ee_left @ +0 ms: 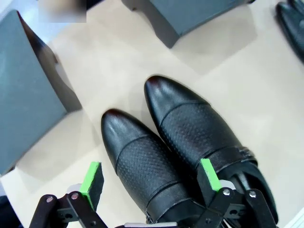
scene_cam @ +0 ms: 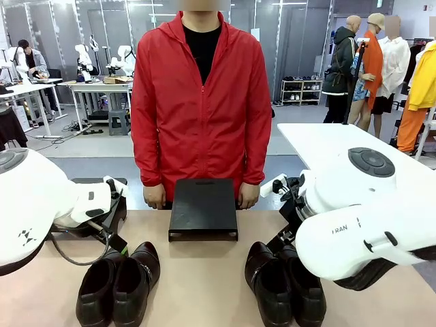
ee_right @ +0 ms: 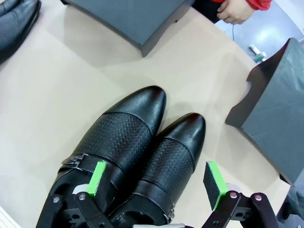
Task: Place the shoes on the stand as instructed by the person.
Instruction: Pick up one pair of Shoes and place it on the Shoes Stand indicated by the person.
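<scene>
Left fingers (ee_left: 91, 179) and right fingers (ee_right: 214, 180) are spread open over black shoes (scene_cam: 136, 279) on a beige counter (scene_cam: 204, 286); a black stand (scene_cam: 203, 204) is set centrally.

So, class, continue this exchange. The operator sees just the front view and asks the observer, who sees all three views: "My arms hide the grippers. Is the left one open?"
Observer: Yes. The left gripper is open and hangs over the left pair of shoes.
Operator: And the right one?
Observer: The right gripper is open too, over the right pair.
Operator: Is anything hidden behind the right arm?
Observer: Another dark stand sits on the table beside that pair.
</scene>
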